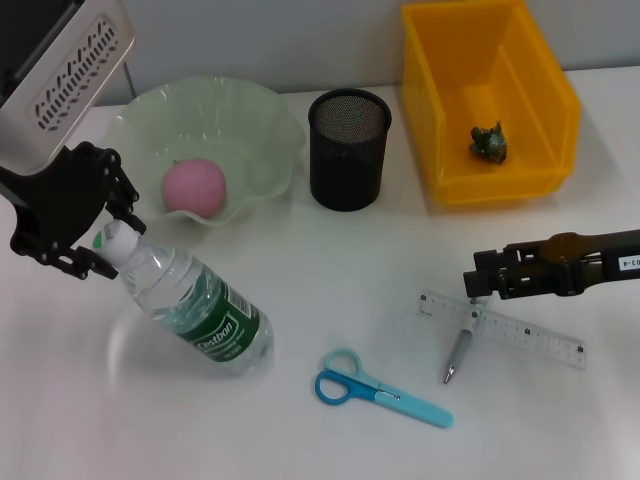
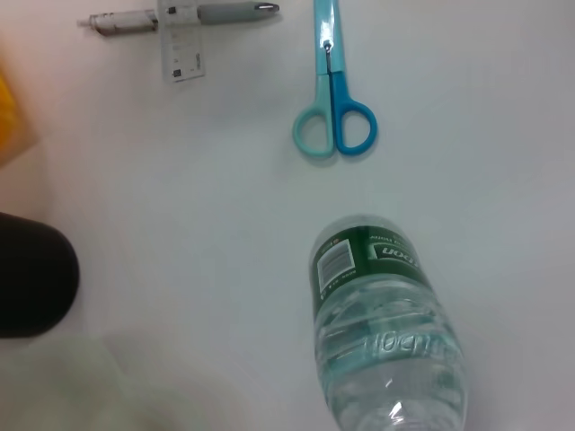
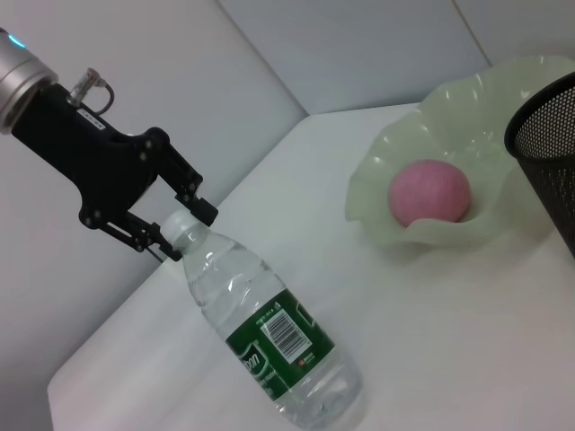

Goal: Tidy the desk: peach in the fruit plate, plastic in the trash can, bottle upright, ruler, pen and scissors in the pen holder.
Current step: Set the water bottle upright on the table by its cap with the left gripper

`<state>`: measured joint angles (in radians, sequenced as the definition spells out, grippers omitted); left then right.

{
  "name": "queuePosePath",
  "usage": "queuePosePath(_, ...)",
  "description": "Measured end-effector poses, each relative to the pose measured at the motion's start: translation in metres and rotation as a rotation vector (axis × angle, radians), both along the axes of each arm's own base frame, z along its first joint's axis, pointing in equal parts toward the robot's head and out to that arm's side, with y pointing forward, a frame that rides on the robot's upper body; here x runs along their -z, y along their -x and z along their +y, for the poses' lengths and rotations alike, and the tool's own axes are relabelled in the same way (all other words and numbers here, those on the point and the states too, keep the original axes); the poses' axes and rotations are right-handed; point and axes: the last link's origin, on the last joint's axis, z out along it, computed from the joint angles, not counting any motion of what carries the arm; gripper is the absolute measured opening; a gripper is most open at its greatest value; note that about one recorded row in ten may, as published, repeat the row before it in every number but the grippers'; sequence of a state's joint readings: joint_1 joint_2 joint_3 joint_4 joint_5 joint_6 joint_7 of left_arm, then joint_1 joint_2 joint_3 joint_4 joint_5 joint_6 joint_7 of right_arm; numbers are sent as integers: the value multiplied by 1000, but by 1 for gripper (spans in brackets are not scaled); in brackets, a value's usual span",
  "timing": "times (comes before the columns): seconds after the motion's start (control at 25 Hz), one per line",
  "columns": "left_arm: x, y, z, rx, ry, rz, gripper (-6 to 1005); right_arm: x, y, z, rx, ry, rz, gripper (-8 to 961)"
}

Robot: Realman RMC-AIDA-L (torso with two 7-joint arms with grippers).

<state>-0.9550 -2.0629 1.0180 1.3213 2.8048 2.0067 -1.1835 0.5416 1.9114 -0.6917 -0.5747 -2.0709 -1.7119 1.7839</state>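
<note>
The white tabletop [image 1: 330, 250] has open room along its near edge and in the middle strip between the bottle and the scissors; the back edge is lined with containers. Largest of these, the yellow bin [image 1: 490, 95] at the back right holds one small dark green crumpled piece of plastic [image 1: 489, 143]. At the back left, the pale green fruit plate [image 1: 210, 145] with its wavy rim carries the pink peach [image 1: 194, 185]. Between the two stands the black mesh pen holder [image 1: 348, 148], with nothing seen inside it.

The clear water bottle [image 1: 195, 305] with a green label leans at a tilt, its base on the tabletop and its white cap [image 1: 117, 240] raised toward the left. The left tool [image 1: 105, 235] is clenched on the cap.

To the right, the clear ruler [image 1: 500, 330] lies flat, with the pen [image 1: 459, 352] crossing it. The right tool [image 1: 480, 285] hovers just over the pen's upper end and the ruler's left part; whether its fingers are apart cannot be told. The blue scissors [image 1: 380, 388] lie closed near the front edge.
</note>
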Motion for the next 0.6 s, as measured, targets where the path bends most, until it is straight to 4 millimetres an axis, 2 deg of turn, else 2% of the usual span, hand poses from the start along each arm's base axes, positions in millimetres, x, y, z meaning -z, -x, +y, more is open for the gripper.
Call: queuePosePath(0.6, -3, -18, 1, 20, -32, -39, 441, -7, -4, 1, 3, -2, -19, 745)
